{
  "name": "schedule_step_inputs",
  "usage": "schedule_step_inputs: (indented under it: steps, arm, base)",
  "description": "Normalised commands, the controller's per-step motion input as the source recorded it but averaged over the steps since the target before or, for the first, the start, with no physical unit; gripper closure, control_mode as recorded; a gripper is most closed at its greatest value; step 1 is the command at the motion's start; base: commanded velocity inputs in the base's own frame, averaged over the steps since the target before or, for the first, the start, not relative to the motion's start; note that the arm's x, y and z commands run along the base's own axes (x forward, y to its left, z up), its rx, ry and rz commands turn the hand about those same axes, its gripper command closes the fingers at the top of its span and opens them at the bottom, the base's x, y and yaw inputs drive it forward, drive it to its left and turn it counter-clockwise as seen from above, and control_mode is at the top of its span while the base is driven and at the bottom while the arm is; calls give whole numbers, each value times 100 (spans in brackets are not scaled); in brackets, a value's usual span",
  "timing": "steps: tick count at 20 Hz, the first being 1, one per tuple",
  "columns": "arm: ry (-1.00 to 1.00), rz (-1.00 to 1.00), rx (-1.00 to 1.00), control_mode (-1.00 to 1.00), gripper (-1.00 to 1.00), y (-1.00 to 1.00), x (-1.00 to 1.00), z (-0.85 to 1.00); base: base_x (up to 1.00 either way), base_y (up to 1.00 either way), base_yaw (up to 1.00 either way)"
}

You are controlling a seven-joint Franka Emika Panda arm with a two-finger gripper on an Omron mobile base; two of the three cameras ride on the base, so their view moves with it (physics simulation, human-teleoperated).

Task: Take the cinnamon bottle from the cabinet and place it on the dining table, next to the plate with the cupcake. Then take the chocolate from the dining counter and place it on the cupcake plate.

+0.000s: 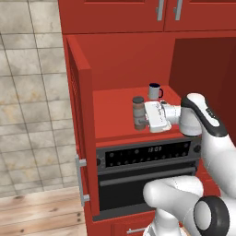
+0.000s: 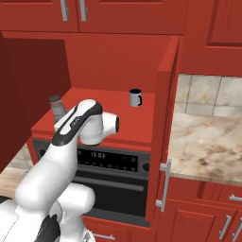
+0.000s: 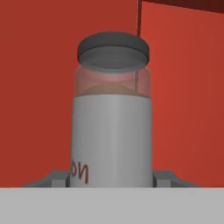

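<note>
So the cinnamon bottle (image 1: 138, 113) is held upright in the air just in front of the red shelf of the open cabinet (image 1: 117, 60), out near the front edge on the left side of the shelf, right above the black built-in oven (image 1: 147, 173) with its little clock display. The arm reaches in sideways from the right, and the gripper (image 1: 145, 116) is right up against the jar at about mid height. From the hand view the jar (image 3: 112, 127) sits dead centre between the two fingertips (image 3: 56, 177), one poking out on each side of its pale label, and they look like they're touching the jar's sides, so the gripper appears clamped on the bottle, which has been lifted off the shelf. The grey cap and a clear band of glass with brown powder under it show above the label, plus a bit of reddish lettering low on the left. Further back on the shelf there's a pale mug (image 1: 155, 91) with a dark inside, well apart from the jar. In the right base view the jar (image 2: 56, 107) peeks out just behind the arm, the mug (image 2: 135, 97) sits off to its right, and a marble-looking countertop (image 2: 203, 146) runs past the open cabinet door (image 2: 163, 137).
</note>
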Motion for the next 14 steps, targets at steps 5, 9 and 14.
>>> schedule_step_inputs:
  steps: [5,9,14]
  arm:
    - [0,0,0,100,100,0,0,0]
    - [0,0,0,100,100,0,0,0]
    - [0,0,0,100,100,0,0,0]
  base:
    - [-68,-1,0]
    - [-88,-3,0]
    - [-84,-3,-8]
